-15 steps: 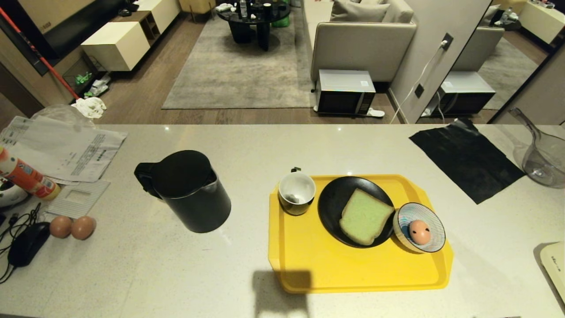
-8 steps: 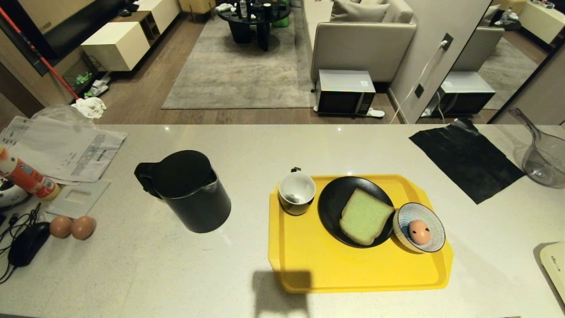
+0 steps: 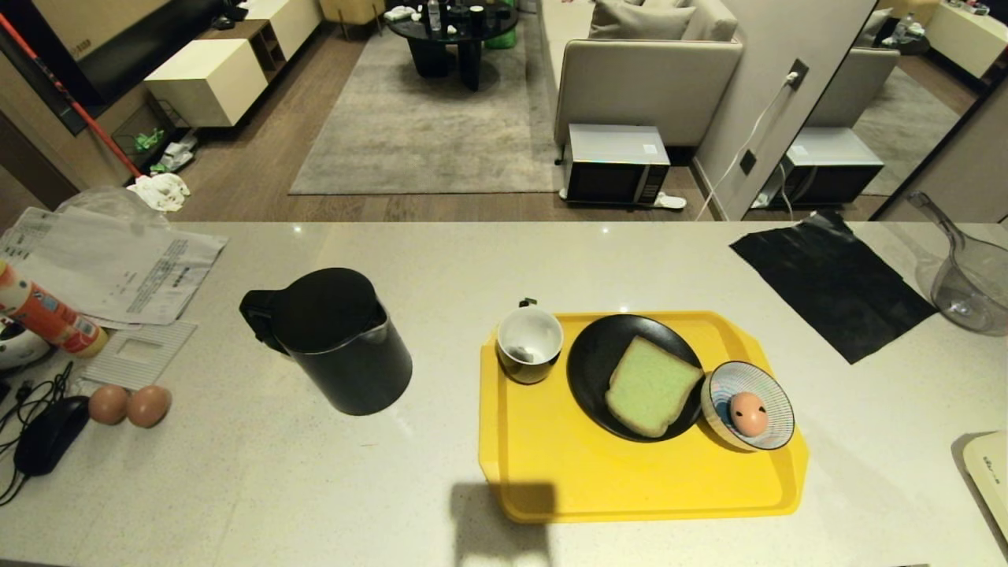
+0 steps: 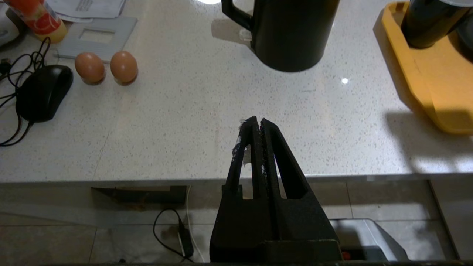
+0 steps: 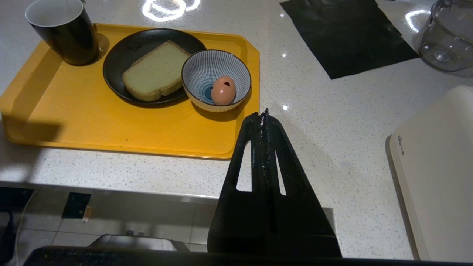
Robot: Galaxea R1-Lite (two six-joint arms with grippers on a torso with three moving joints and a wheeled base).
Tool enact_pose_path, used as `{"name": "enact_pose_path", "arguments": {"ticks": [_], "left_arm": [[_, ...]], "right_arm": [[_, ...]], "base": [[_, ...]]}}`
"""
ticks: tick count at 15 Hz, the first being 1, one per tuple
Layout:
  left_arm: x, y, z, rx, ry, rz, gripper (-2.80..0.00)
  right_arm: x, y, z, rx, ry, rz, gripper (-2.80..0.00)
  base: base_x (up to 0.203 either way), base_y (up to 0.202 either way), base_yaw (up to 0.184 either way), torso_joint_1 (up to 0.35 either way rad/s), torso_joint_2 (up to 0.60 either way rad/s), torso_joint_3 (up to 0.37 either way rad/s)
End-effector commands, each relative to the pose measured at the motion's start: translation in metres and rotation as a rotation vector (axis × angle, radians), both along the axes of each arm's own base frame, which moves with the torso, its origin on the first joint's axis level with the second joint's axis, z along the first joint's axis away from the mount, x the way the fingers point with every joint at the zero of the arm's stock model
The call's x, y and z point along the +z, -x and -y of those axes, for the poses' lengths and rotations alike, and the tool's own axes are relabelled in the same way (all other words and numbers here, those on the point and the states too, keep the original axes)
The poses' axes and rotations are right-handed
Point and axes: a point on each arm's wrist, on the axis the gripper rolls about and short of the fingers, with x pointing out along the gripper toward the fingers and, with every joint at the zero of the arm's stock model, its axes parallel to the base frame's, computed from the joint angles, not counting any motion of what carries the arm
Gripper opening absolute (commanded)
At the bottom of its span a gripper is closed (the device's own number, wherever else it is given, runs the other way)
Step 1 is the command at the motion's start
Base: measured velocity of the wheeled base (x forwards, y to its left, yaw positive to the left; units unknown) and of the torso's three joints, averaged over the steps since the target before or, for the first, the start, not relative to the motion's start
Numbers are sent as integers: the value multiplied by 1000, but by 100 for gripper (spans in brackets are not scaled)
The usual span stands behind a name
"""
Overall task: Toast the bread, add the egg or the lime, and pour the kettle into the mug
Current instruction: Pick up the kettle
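- The left gripper (image 4: 257, 122) is pressed closed and empty, poised at the near edge of the counter (image 3: 441, 260), short of the kettle (image 3: 339, 342).
- The right gripper (image 5: 263, 115) is likewise closed with nothing in it, at the counter's near edge just beside the tray's (image 3: 598, 480) near right corner.
- Neither arm shows in the head view.
- The kettle stands upright, lid on, left of the tray and apart from it, its handle toward the counter's left end.
- The yellow tray lies near the counter's near edge, right of centre.
- The mug (image 3: 529, 344) stands upright in the tray's far left corner.
- A black plate (image 3: 591, 370) sits just beside the mug along the tray's far side, carrying the bread (image 3: 650, 386), which lies flat.
- A striped bowl (image 3: 768, 394) at the tray's right edge touches the plate and holds the egg (image 3: 748, 413).
- No lime can be seen.
- Two brown eggs (image 3: 130, 405) lie side by side near the counter's left end, beside a black mouse (image 3: 49, 433) and papers (image 3: 118, 264).
- A black mat (image 3: 835, 283) and a clear jug (image 3: 972, 287) lie at the far right corner.
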Motion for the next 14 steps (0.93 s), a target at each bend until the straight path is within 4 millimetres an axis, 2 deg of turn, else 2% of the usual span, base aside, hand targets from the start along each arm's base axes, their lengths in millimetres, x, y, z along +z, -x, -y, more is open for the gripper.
{"name": "enact_pose_path", "arguments": {"ticks": [1, 3, 7, 9, 12, 14], "left_arm": [[0, 0, 0, 4, -3, 2, -280], [19, 6, 0, 14, -4, 71, -280], [102, 32, -1, 48, -4, 197, -280], [140, 21, -1, 74, -4, 150, -280], [193, -7, -2, 100, -31, 106, -280], [216, -25, -3, 154, -66, 85, -280]], "right_arm": [[-7, -2, 0, 0, 1, -28, -280], [-7, -2, 0, 1, 2, -28, -280], [-7, -2, 0, 1, 0, -28, -280], [-8, -2, 0, 1, 1, -30, -280], [-8, -2, 0, 1, 2, -30, -280], [-7, -2, 0, 1, 2, -28, -280]], "base": [[0, 0, 0, 0, 0, 0], [0, 0, 0, 0, 0, 0], [0, 0, 0, 0, 0, 0], [0, 0, 0, 0, 0, 0], [0, 0, 0, 0, 0, 0], [0, 0, 0, 0, 0, 0]]}}
